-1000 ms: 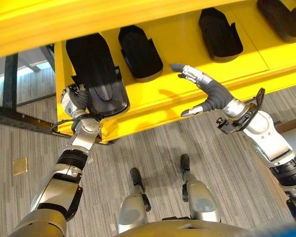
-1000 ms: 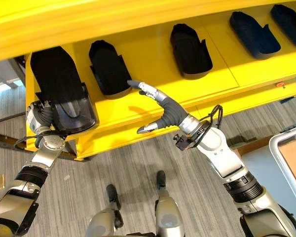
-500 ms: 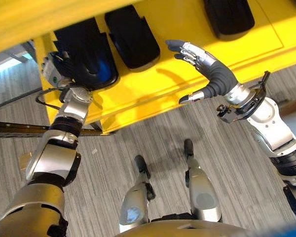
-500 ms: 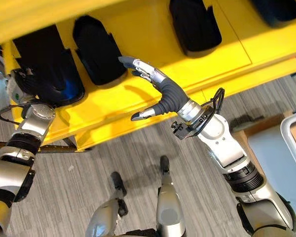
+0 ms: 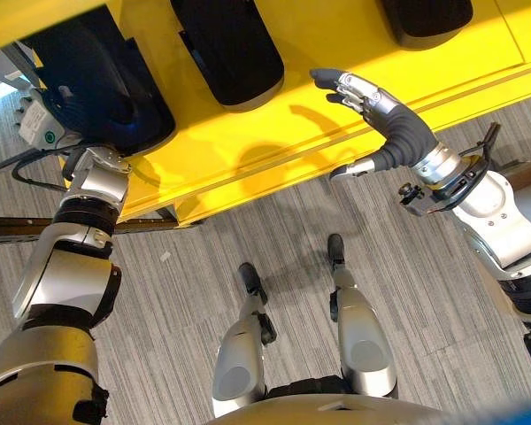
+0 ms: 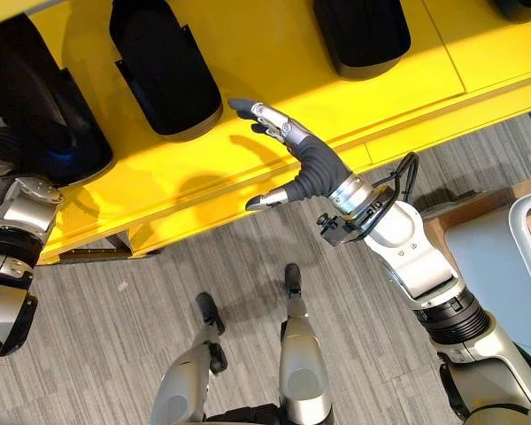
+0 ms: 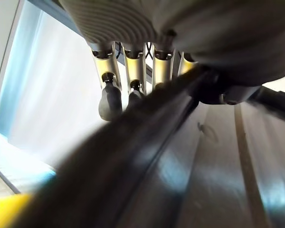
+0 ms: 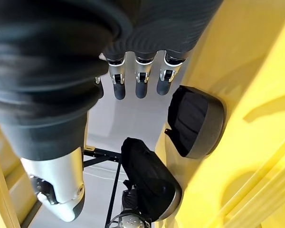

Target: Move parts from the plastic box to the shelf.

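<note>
The yellow shelf [image 5: 274,133] carries a row of black moulded parts. At its left end my left hand [image 7: 109,95] is curled round the edge of one black part [image 5: 97,88], which it holds just over the shelf board; the part hides most of the hand in the eye views. Two more black parts [image 5: 226,49] [image 5: 425,13] lie further right on the shelf. My right hand [image 5: 380,115] hovers open over the shelf's front edge, fingers spread, holding nothing. The right wrist view looks past its straight fingers [image 8: 141,80] at two parts [image 8: 194,121] [image 8: 149,178].
The shelf's front lip [image 6: 407,124] runs across just under the right hand. A dark metal bar [image 5: 18,226] lies on the grey floor at the left. A pale box rim [image 6: 527,257] and brown cardboard [image 6: 451,212] stand at the right.
The camera has shifted. My left hand has carried its black part from overhanging the front edge to further back over the shelf. The right hand stays open by the front edge.
</note>
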Robot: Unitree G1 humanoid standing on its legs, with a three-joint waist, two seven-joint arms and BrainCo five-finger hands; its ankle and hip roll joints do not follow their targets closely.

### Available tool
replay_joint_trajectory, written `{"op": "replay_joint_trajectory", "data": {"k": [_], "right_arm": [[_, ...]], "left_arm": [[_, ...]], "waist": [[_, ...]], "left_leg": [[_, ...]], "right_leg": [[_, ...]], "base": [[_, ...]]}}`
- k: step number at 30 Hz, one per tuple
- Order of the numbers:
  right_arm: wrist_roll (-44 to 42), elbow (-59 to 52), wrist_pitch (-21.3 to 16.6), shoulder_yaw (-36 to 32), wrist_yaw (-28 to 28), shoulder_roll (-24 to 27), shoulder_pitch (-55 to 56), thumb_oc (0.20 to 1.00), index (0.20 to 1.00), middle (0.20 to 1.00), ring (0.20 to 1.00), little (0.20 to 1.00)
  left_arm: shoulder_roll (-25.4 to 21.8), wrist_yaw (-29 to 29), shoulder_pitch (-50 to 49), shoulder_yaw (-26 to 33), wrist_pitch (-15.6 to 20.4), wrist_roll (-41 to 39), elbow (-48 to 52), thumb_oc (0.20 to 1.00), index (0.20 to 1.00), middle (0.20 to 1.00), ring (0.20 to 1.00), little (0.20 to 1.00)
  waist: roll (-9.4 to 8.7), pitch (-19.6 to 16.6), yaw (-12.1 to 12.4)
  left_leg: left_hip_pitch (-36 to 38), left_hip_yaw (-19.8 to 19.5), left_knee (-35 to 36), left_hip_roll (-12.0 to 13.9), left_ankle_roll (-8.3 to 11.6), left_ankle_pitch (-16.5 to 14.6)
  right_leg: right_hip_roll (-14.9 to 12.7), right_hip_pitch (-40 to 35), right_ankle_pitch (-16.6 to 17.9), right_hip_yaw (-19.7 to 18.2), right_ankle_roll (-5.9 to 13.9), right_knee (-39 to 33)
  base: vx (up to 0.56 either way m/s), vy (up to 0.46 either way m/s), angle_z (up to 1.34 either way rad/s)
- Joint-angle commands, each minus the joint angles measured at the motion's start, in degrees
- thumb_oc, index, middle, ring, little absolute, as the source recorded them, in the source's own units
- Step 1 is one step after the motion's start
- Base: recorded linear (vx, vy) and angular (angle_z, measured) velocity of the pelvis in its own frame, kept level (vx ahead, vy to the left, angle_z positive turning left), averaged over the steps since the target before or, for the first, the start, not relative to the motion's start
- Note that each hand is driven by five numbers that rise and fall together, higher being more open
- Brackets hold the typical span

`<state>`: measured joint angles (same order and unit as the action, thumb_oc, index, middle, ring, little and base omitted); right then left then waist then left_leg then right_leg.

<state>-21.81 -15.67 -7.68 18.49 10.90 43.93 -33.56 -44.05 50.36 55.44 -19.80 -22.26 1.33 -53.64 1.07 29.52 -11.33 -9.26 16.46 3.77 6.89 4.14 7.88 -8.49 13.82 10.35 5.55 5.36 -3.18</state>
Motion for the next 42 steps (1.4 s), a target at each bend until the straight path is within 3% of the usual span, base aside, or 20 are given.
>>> {"op": "replay_joint_trajectory", "data": {"k": [1,5,15,16,17,20,36,42], "right_arm": [[-2.0,-2.6,-3.7,-3.8,-1.6,0.5,0.0,1.0,1.0,1.0,1.0,1.0],[-2.4,-2.4,-3.9,-4.3,-2.2,1.5,0.3,1.0,1.0,1.0,1.0,1.0],[-2.5,-1.6,-5.0,-5.3,-2.9,3.2,1.2,1.0,1.0,1.0,1.0,1.0],[-2.4,-1.6,-5.1,-5.1,-3.1,3.2,1.1,1.0,1.0,1.0,1.0,1.0],[-2.5,-1.5,-5.0,-5.1,-3.2,3.1,0.9,1.0,1.0,1.0,1.0,1.0],[-2.8,-1.3,-5.3,-5.0,-3.5,3.4,1.1,1.0,1.0,1.0,1.0,1.0],[-4.6,0.0,-6.7,-4.3,-4.2,5.0,1.0,1.0,1.0,1.0,1.0,1.0],[-4.8,-0.2,-6.9,-4.3,-4.2,4.9,1.4,1.0,1.0,1.0,1.0,1.0]], "left_arm": [[-7.6,1.9,4.0,0.5,-2.8,5.7,-1.4,0.2,0.2,0.2,0.2,0.2],[-8.9,0.2,2.3,0.3,-4.8,8.6,-0.3,0.2,0.2,0.2,0.2,0.2],[-10.8,-4.2,3.4,-0.7,-4.3,10.9,0.5,0.2,0.2,0.2,0.2,0.2],[-10.8,-4.5,3.5,-0.9,-4.1,11.4,0.4,0.413,0.413,0.413,0.413,0.413],[-10.6,-4.6,3.8,-1.4,-4.2,12.0,0.3,1.0,1.0,1.0,1.0,1.0],[-10.4,-4.2,4.1,-2.1,-5.4,9.3,0.2,1.0,1.0,1.0,1.0,1.0],[-10.7,-3.2,5.9,-3.6,0.4,13.6,1.8,1.0,1.0,1.0,1.0,1.0],[-10.5,5.6,6.0,-3.3,-0.3,13.4,4.1,1.0,1.0,1.0,1.0,1.0]], "waist": [[-2.97,-1.5,0.6],[-2.8,-1.3,1.1],[-2.57,-0.8,1.3],[-2.62,-0.8,1.2],[-2.69,-0.8,1.2],[-2.9,-0.7,1.2],[-3.03,-0.8,0.9],[-3.02,-1.0,0.9]], "left_leg": [[-5.1,0.5,-12.2,-1.7,-1.9,-6.3],[-5.1,0.2,-12.3,-1.8,-2.0,-6.3],[-5.7,0.1,-12.5,-2.2,-2.17,-6.2],[-5.7,0.2,-12.5,-2.2,-2.21,-6.3],[-5.8,0.2,-12.6,-2.2,-2.22,-6.2],[-5.8,0.4,-12.7,-2.2,-2.27,-6.3],[-5.5,0.9,-11.9,-2.3,-2.1,-5.8],[-5.2,0.8,-11.5,-2.5,-2.09,-5.6]], "right_leg": [[-0.7,4.4,-5.1,-2.3,1.66,9.3],[-0.8,4.1,-5.0,-2.1,1.84,9.1],[-1.0,4.3,-4.4,-2.3,2.16,8.8],[-1.0,4.3,-4.4,-2.3,2.17,8.7],[-1.0,4.3,-4.3,-2.3,2.14,8.6],[-0.9,4.3,-4.2,-2.4,2.19,8.6],[-0.6,4.1,-4.0,-2.6,1.87,8.2],[-0.6,3.8,-4.0,-2.5,1.77,7.9]], "base": [[-0.03,-0.015,0.02],[-0.01,0.001,0.07],[0.0,0.002,0.0],[0.0,0.0,0.0],[0.0,0.0,0.0],[0.0,0.0,0.0],[0.0,0.0,0.0],[0.0,0.0,0.0]]}}
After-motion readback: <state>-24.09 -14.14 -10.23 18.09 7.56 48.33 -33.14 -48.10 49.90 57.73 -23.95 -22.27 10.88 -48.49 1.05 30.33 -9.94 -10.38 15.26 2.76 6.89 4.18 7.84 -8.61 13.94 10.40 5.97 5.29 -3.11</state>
